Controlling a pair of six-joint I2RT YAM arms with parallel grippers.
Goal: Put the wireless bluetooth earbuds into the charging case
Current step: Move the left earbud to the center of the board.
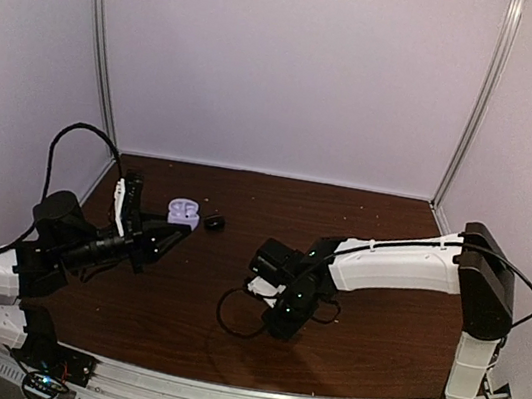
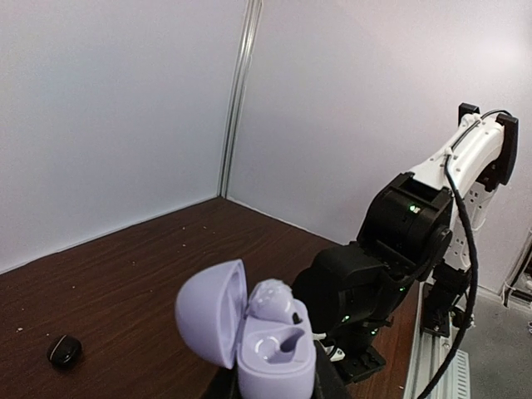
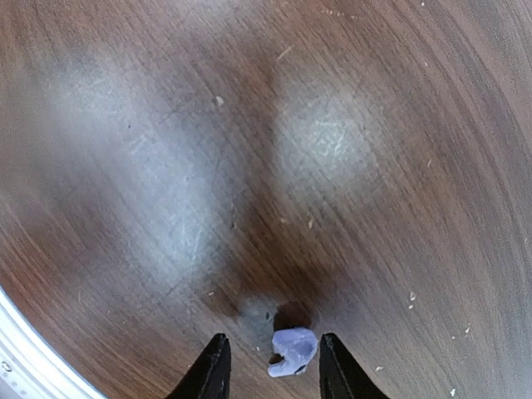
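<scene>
1. Claws come first: both of them hang over the brown table [image 1: 381, 238], which is the biggest thing to see; the two arms stand at its near edge.
2. Left claw [image 1: 176, 231] is closed on the bottom of the charging case [image 2: 270, 357] and holds it upright at the far left of the table; in the left wrist view the case hides most of the claw's fingers.
3. Right claw [image 3: 272, 341] points down at the wood near the middle of the table; its two dark fingers stand apart, wider than the loose bud between them, so it is not squeezing anything.
4. Pale purple is the colour of the charging case; its round lid [image 2: 212, 312] is flipped back and open; inside are two little cups.
5. Next in size is a small black lump [image 1: 214, 222] lying on the table just beside the case, not touching it; I cannot tell what it is.
6. Smallest are the buds, both pale purple; the seated bud [image 2: 270, 299] sits in the far cup of the case, and the near cup [image 2: 278, 341] has nothing in it; the loose bud [image 3: 293, 349] is between the right claw's fingers, close to one finger with a gap on the other side.
</scene>
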